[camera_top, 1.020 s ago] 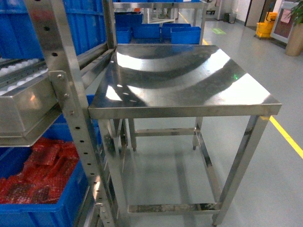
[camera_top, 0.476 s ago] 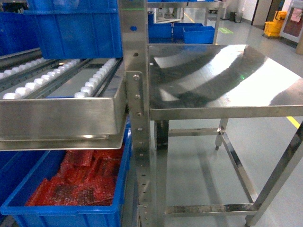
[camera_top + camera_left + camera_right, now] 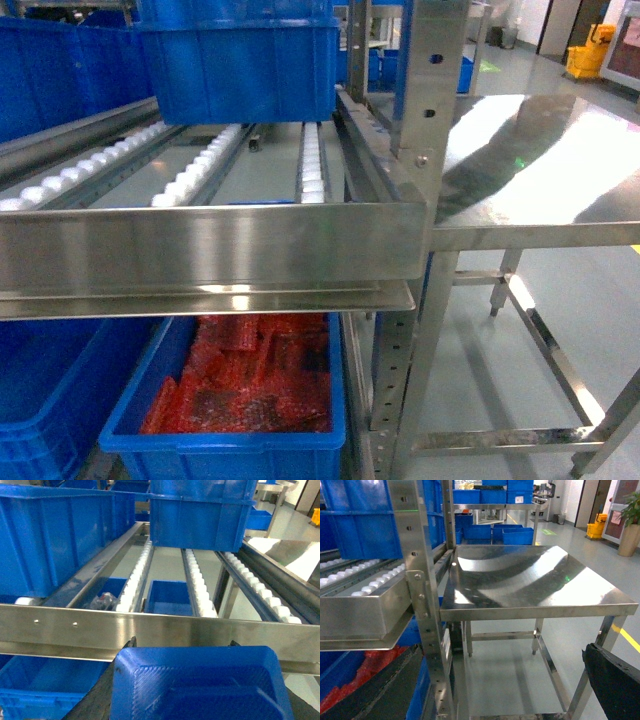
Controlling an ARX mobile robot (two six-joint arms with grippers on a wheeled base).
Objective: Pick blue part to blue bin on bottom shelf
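Start at the left: the left gripper (image 3: pixel 200 690) carries the blue part (image 3: pixel 200 680) low in front of the rack's front rail (image 3: pixel 150 630); its jaws are closed on the part, standing a little under half open. Aim down into the blue bin (image 3: pixel 167 597) visible between the roller tracks (image 3: pixel 135 577). The right gripper (image 3: pixel 615 680) shows only as dark edges, wide open.
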